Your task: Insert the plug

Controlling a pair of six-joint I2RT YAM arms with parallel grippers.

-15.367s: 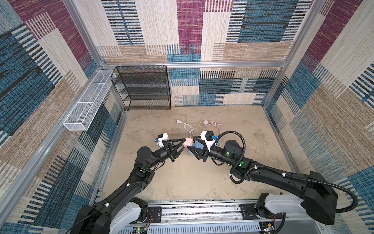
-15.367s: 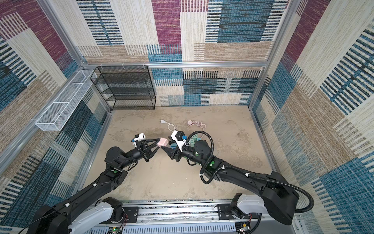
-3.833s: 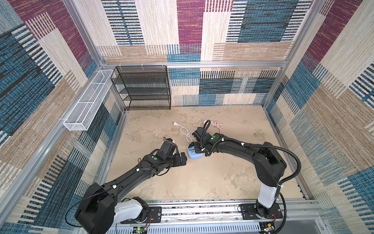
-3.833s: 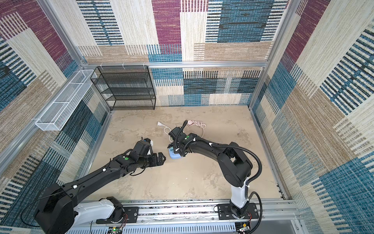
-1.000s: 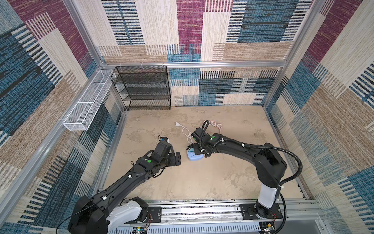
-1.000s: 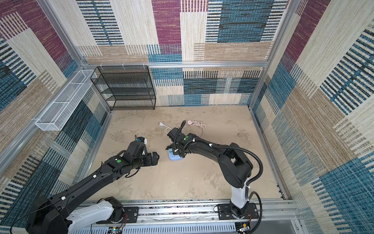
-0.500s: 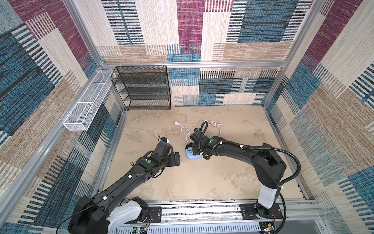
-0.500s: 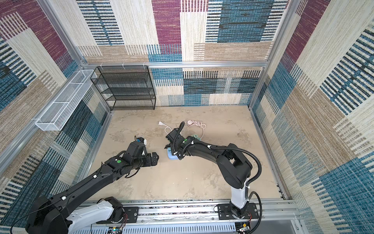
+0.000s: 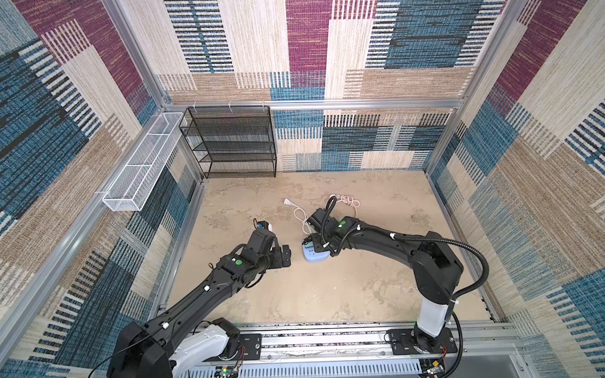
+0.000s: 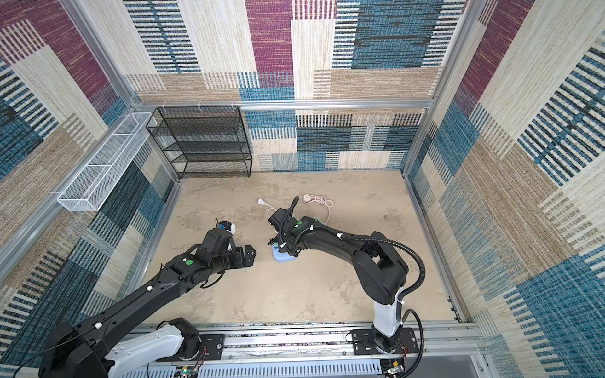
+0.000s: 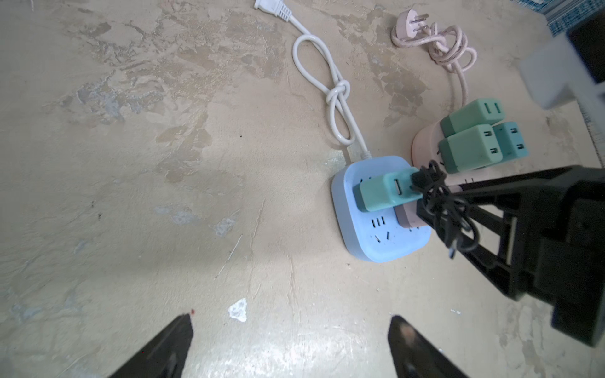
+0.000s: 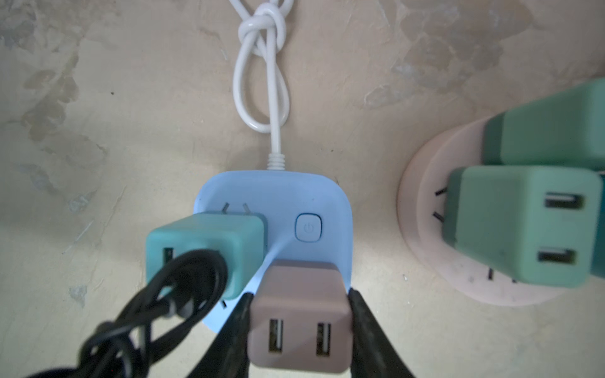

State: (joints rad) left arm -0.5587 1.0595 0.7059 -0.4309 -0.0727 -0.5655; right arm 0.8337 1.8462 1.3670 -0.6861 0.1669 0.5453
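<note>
On the desk (image 9: 360,294), the left gripper (image 11: 291,323) hangs empty, jaws wide, beside the blue socket block (image 12: 294,196) near the desk's middle. The right gripper (image 12: 300,294) pinches the pink plug (image 12: 299,327) - it stands on that block, next to a teal adapter (image 12: 209,242).

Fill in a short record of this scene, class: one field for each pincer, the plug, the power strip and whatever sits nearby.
right pincer: shut on the pink plug, gripping its two sides
left pincer: open, empty, apart from the strip
pink plug: upright on the blue power strip; full seating cannot be told
strip's other load: teal adapter with black cable
strip's lead: white cord, knotted
nearby: round pink strip carrying green adapters
</note>
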